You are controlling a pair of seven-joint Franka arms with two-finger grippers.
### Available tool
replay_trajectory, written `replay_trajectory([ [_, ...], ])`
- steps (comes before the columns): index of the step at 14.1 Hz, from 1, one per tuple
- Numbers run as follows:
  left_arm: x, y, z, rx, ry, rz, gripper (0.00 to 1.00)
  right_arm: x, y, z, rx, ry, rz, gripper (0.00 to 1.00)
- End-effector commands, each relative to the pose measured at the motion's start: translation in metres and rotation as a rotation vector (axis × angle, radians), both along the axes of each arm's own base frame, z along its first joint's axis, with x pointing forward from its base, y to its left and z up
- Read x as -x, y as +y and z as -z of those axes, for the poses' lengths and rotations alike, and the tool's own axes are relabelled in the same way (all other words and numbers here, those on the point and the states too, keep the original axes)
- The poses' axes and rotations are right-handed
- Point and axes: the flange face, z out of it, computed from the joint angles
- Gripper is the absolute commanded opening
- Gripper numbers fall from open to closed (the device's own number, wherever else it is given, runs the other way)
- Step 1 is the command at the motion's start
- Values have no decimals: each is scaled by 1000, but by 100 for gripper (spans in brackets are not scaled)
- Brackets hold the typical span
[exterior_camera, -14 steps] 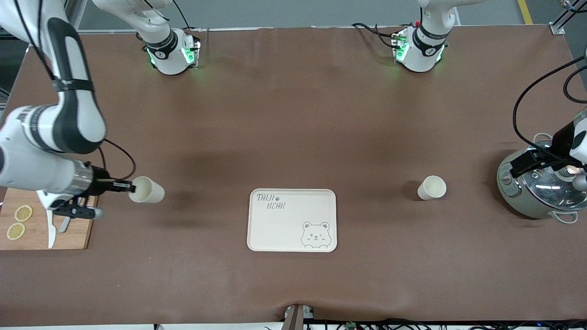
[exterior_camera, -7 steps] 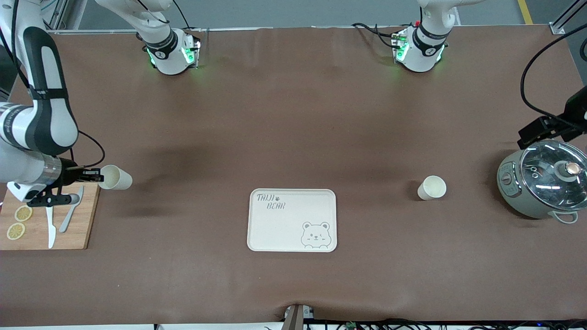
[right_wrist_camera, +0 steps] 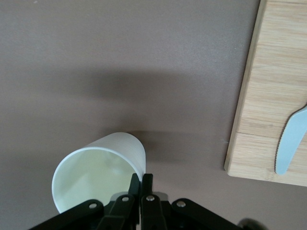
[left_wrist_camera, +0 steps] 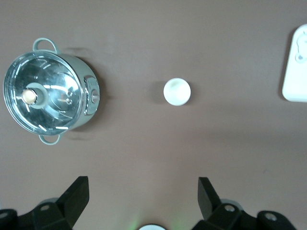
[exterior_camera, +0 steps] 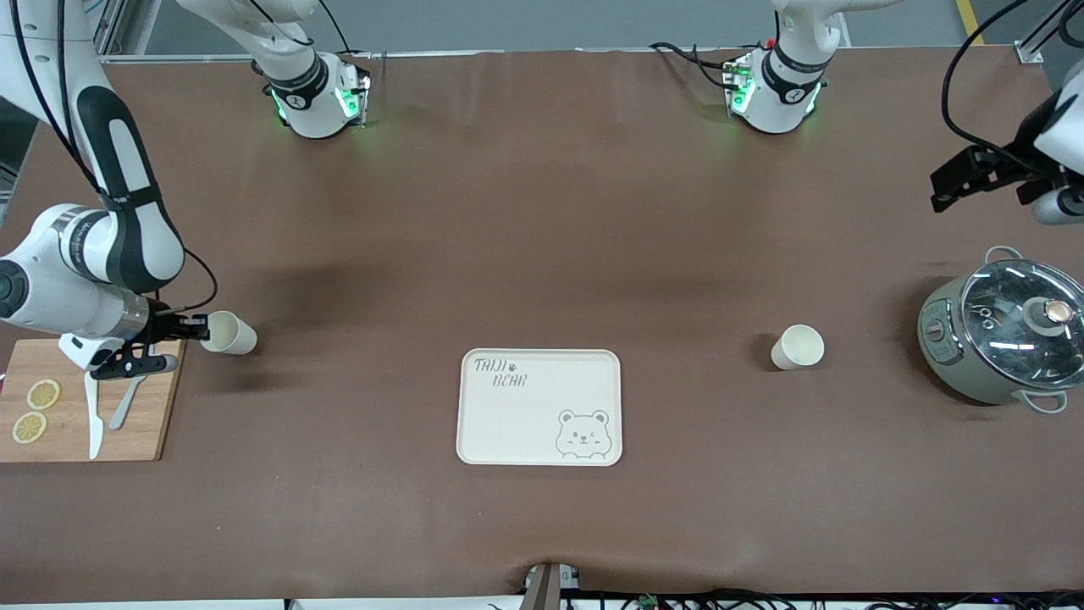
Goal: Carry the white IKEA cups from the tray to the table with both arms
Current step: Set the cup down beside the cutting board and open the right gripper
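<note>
My right gripper (exterior_camera: 200, 332) is shut on the rim of a white cup (exterior_camera: 229, 333) and holds it upright at the table beside the wooden board (exterior_camera: 51, 432); one finger is inside the rim and one outside, as the right wrist view (right_wrist_camera: 142, 181) shows on the cup (right_wrist_camera: 96, 170). The second white cup (exterior_camera: 797, 346) stands upright on the table between the cream bear tray (exterior_camera: 539, 407) and the pot (exterior_camera: 999, 339); it also shows in the left wrist view (left_wrist_camera: 177, 91). My left gripper (exterior_camera: 957, 182) is open and empty, high over the table behind and to the side of the pot.
The wooden board at the right arm's end carries lemon slices (exterior_camera: 34, 411) and a white knife (exterior_camera: 91, 419). The lidded grey-green pot also shows in the left wrist view (left_wrist_camera: 50, 91). The arm bases (exterior_camera: 318, 93) stand along the table's back edge.
My right gripper has carried its cup toward the wooden board, then shifted slightly back. My left gripper has risen off the pot and away from it.
</note>
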Motion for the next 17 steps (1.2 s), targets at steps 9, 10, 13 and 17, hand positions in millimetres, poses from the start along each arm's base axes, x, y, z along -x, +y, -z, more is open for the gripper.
replay_trajectory([
  [9,35,-1,14,42,18,4,100,9,-11,18,-8,7,-19,43],
  [10,35,-1,13,42,15,4,100,10,-11,18,-11,16,-16,45],
  [13,35,1,11,42,10,-1,100,11,-7,12,-23,43,-21,51],
  [17,26,0,9,46,-5,2,100,-3,-6,-22,-43,93,-23,68],
])
